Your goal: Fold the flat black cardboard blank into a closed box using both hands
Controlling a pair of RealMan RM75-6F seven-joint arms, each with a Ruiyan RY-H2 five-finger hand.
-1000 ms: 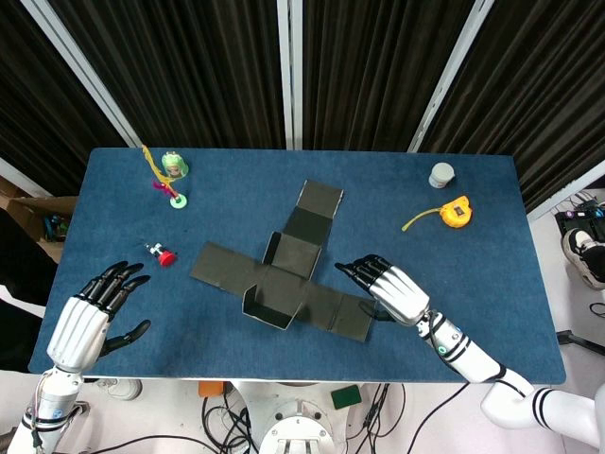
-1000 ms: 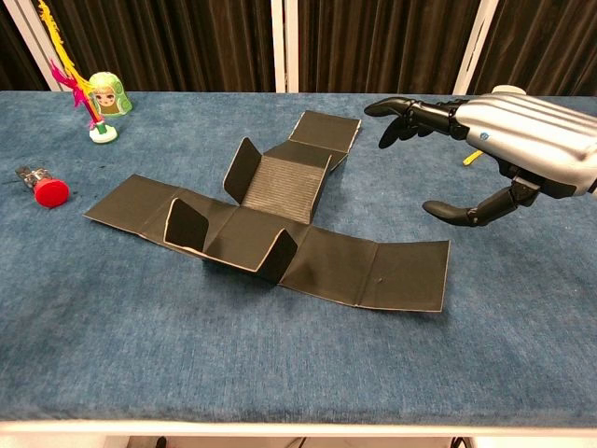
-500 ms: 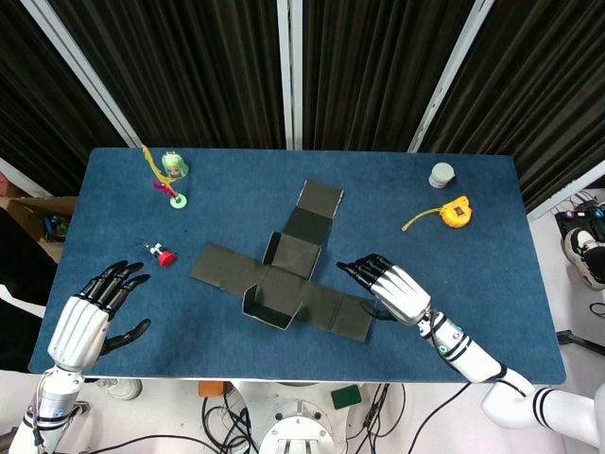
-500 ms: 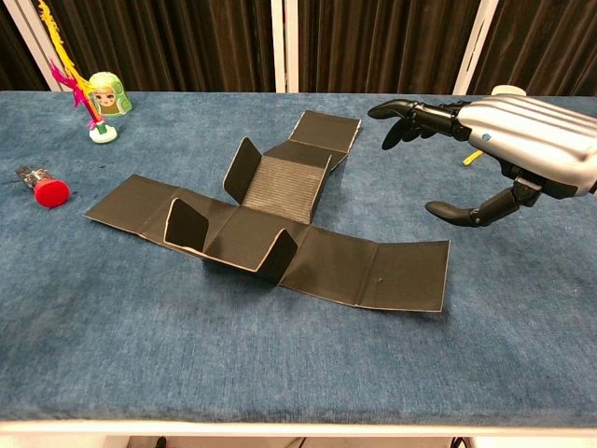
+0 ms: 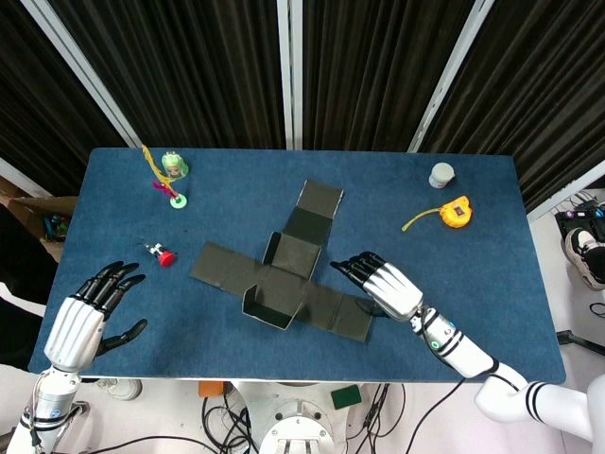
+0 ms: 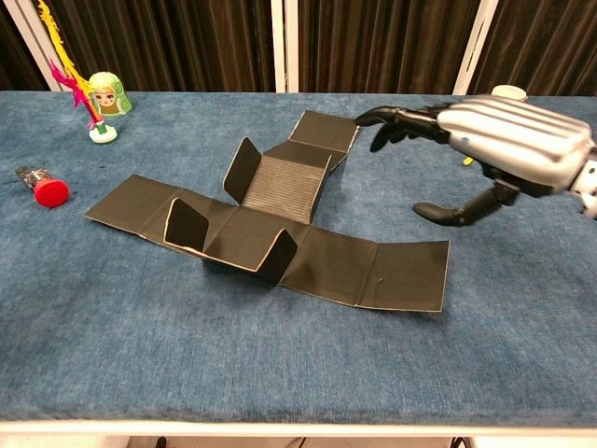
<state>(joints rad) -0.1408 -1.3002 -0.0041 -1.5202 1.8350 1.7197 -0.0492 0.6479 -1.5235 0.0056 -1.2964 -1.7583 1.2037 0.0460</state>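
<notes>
The black cardboard blank lies in the middle of the blue table, a cross shape with some inner flaps standing up. My right hand hovers open just above the blank's right-hand panel, fingers spread toward the centre and thumb hanging down; it holds nothing. My left hand is open at the table's near left corner, well apart from the blank, and only the head view shows it.
A red-capped small object lies left of the blank. A green doll-head toy with a feathered stick stands at the back left. A yellow tape measure and a white tub sit at the back right.
My right hand has shifted slightly left, toward the blank's centre. The left hand has barely moved. The blank has not moved.
</notes>
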